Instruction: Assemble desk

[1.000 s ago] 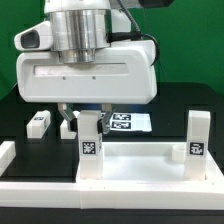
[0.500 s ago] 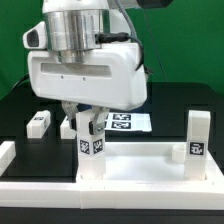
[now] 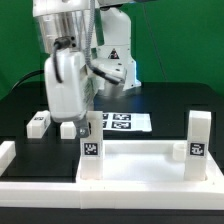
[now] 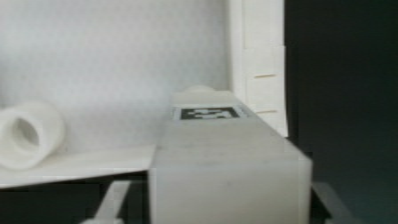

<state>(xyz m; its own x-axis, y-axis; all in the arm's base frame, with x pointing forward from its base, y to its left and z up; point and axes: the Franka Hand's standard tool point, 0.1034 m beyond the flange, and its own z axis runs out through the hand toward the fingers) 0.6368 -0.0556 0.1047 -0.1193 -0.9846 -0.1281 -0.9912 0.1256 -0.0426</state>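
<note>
Bright, even light fills the exterior view. The white arm [image 3: 65,70] and the white desk top [image 3: 140,180] are nearly washed out, with little surface detail, against the matte black table [image 3: 170,105] and the green backdrop [image 3: 180,40]. Shadows are faint and soft-edged. The picture is small and slightly soft. The wrist view is dimmer, greyish and grainy. The close leg [image 4: 222,170] is blurred and its tag [image 4: 210,112] smeared.

Tool [image 3: 88,121] grips upright leg [image 3: 91,144] at desk top [image 3: 140,170] corner (second leg [image 3: 197,136] upright opposite).
</note>
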